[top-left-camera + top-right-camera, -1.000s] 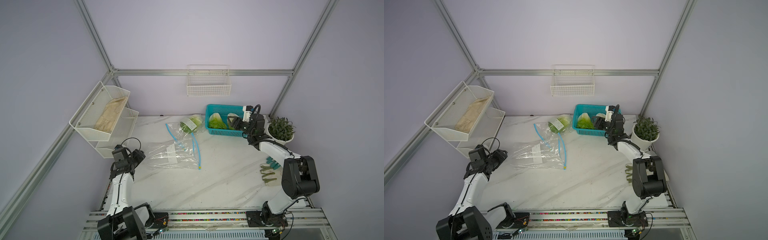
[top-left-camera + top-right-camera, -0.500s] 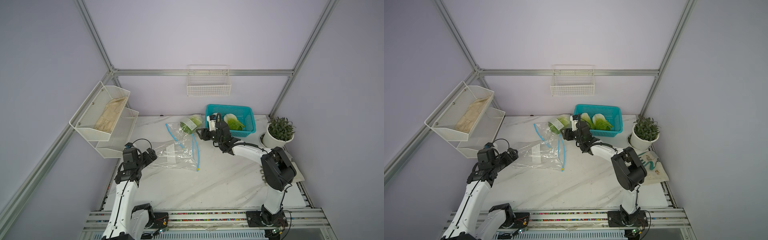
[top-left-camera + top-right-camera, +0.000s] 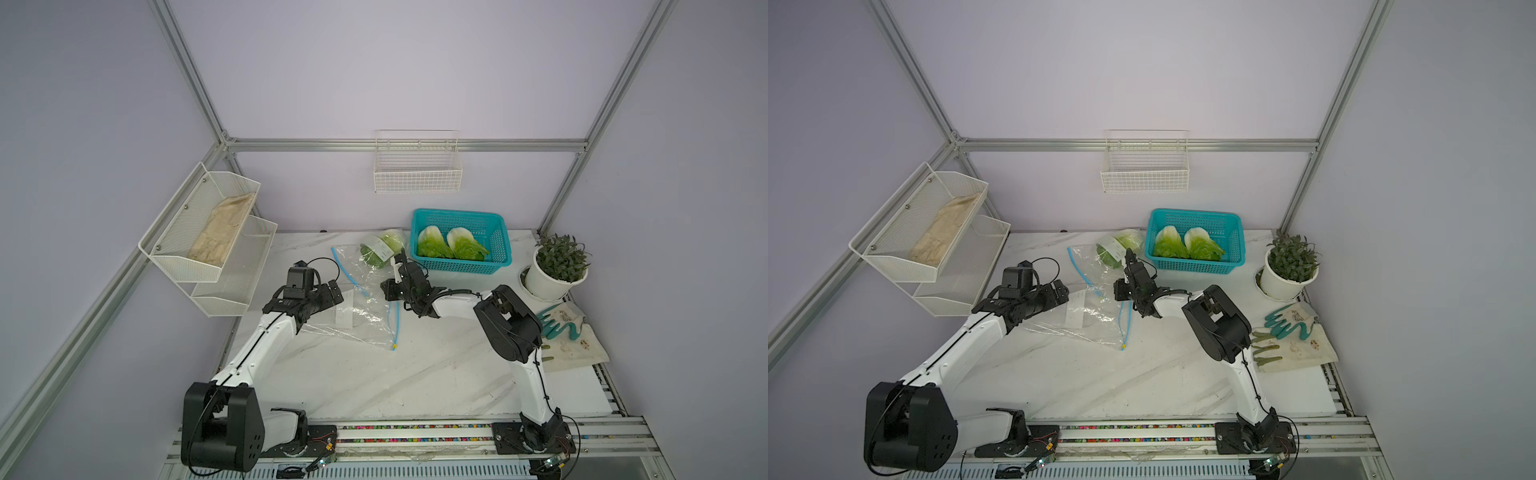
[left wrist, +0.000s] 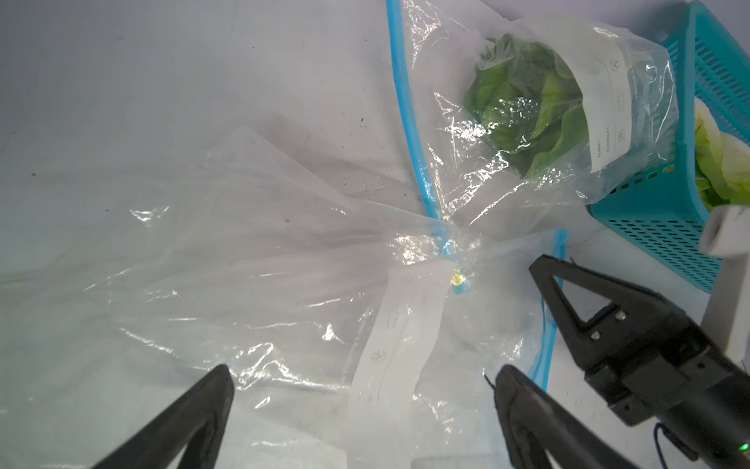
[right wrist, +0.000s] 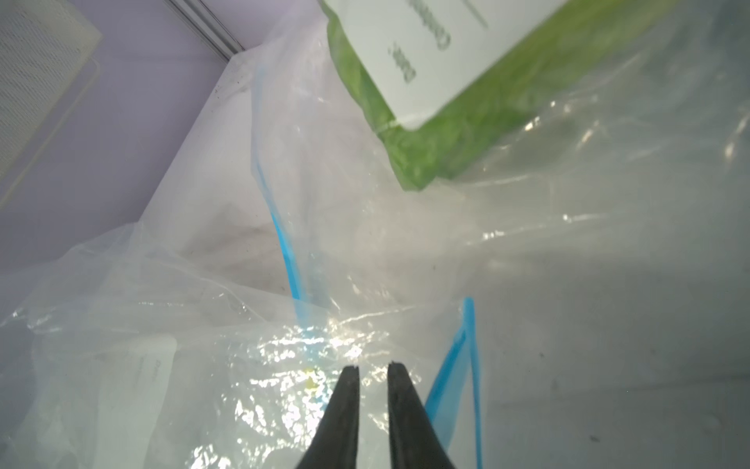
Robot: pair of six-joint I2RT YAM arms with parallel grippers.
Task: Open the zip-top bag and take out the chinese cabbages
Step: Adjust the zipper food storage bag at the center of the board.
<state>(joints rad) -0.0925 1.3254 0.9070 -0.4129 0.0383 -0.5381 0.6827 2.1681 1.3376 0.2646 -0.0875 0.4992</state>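
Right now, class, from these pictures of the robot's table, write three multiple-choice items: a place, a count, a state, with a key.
1. Where is the darker green cabbage?
A. Inside a clear zip-top bag beside the teal basket.
B. In that basket.
C. Held by a gripper.

2. How many light-green cabbages lie in the basket?
A. None.
B. Three.
C. Two.

3. What state is the left gripper in?
A. Shut on the bag.
B. Open wide.
C. Shut on a cabbage.

Key: 1 A, plastic and a label cover it in the left wrist view; 2 C, both top views show a pair side by side; 3 B, its jaws stand far apart in the left wrist view.
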